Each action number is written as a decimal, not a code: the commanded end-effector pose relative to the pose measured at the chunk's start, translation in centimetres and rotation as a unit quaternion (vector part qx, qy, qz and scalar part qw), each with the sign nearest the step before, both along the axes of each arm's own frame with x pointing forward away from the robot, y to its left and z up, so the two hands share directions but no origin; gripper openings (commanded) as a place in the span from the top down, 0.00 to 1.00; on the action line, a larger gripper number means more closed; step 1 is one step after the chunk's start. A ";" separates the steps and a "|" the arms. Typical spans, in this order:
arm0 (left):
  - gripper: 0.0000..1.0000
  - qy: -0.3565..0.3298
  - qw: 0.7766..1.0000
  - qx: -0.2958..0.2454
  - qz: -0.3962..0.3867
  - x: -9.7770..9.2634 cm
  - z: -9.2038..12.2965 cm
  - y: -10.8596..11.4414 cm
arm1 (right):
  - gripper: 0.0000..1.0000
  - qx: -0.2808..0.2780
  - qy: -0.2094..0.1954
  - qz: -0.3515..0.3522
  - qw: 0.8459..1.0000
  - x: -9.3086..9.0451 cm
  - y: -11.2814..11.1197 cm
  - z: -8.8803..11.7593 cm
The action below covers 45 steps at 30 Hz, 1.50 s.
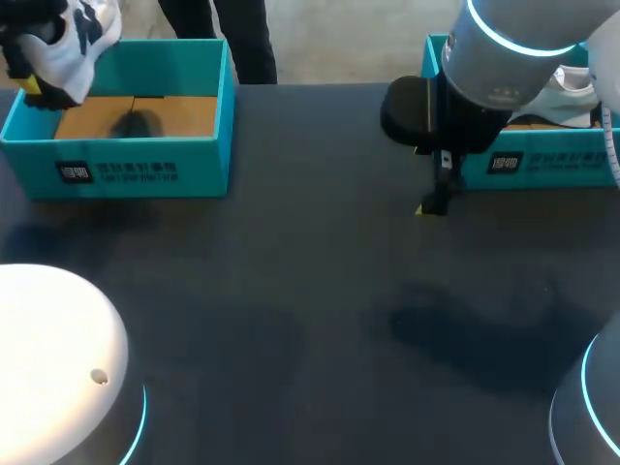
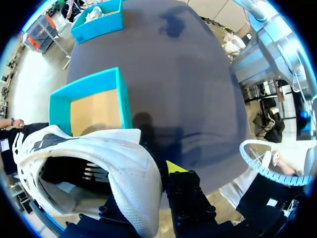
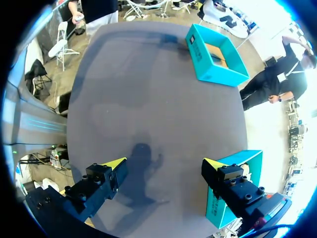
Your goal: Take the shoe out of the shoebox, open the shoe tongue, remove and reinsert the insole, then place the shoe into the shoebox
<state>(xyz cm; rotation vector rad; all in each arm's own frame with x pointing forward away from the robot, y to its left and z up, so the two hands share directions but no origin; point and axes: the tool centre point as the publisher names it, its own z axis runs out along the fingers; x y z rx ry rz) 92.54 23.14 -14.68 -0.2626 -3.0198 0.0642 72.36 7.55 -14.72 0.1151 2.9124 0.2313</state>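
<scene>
The dark table (image 1: 291,320) is mostly bare in the middle and toward 6 o'clock, so there is enough room to put the shoe down and work on it. At 10 o'clock stands the left shoebox (image 1: 126,165); only its cardboard floor shows inside. At 2 o'clock is a second shoebox (image 1: 542,165) with another shoe (image 1: 572,92) in it. The white shoe (image 1: 82,39) hangs in the air above the far-left corner of the left shoebox, free of the walls, so I think the taking out is almost done. The left gripper (image 2: 161,171) pinches its side wall; one yellow tip shows outside, the other is hidden behind the fabric. The right gripper (image 3: 166,166) is spread wide over the table, just beside the second shoebox's near wall, probably waiting to help with the tongue.
</scene>
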 end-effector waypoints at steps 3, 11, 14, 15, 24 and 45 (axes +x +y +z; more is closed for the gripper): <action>1.00 -0.021 1.000 0.008 0.012 1.6 -0.3 1.9 | 0.00 0.000 0.001 0.000 1.000 0.1 0.1 -0.1; 1.00 -0.037 0.998 0.023 0.050 5.0 -2.0 3.1 | 0.00 0.000 0.001 0.000 1.000 0.1 0.1 -0.1; 1.00 -0.038 0.998 0.029 0.045 5.8 -2.9 3.2 | 0.00 0.000 0.001 0.000 1.000 0.1 0.1 -0.1; 1.00 -0.038 0.998 0.026 0.044 6.0 -3.1 3.2 | 0.00 0.000 0.001 0.000 1.000 0.1 0.1 -0.1; 1.00 -0.049 0.995 0.000 0.084 7.3 -3.2 3.9 | 0.00 0.000 0.001 0.000 1.000 0.1 0.1 -0.1; 1.00 -0.027 0.994 0.030 -0.104 7.7 -3.3 4.5 | 0.00 0.000 0.001 0.000 1.000 0.1 0.1 -0.1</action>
